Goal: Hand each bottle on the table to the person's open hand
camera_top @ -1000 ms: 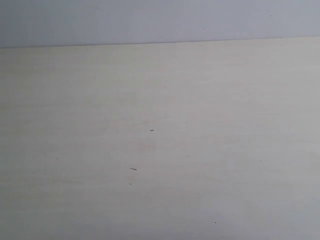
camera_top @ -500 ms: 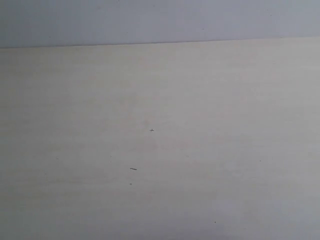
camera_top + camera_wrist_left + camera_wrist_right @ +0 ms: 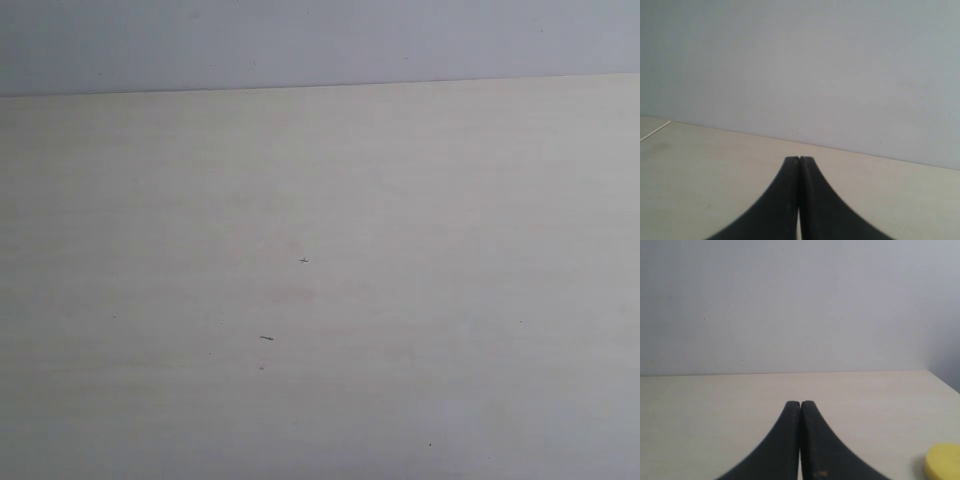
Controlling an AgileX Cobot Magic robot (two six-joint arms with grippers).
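Note:
None of the bottles shows in any view, and the person's open hand is out of view too. The pale beige table (image 3: 420, 250) fills the exterior view, bare but for tiny dark specks (image 3: 266, 338). Neither gripper appears in that view. In the left wrist view my left gripper (image 3: 799, 159) is shut, its black fingers pressed together with nothing between them, well above the table (image 3: 700, 165). In the right wrist view my right gripper (image 3: 800, 403) is likewise shut and holds nothing, above the table (image 3: 705, 405).
A grey-white wall (image 3: 300, 40) rises behind the table's far edge. A round yellow object (image 3: 943, 466) lies on the table at the frame edge of the right wrist view. The table's corner edge (image 3: 655, 130) shows in the left wrist view.

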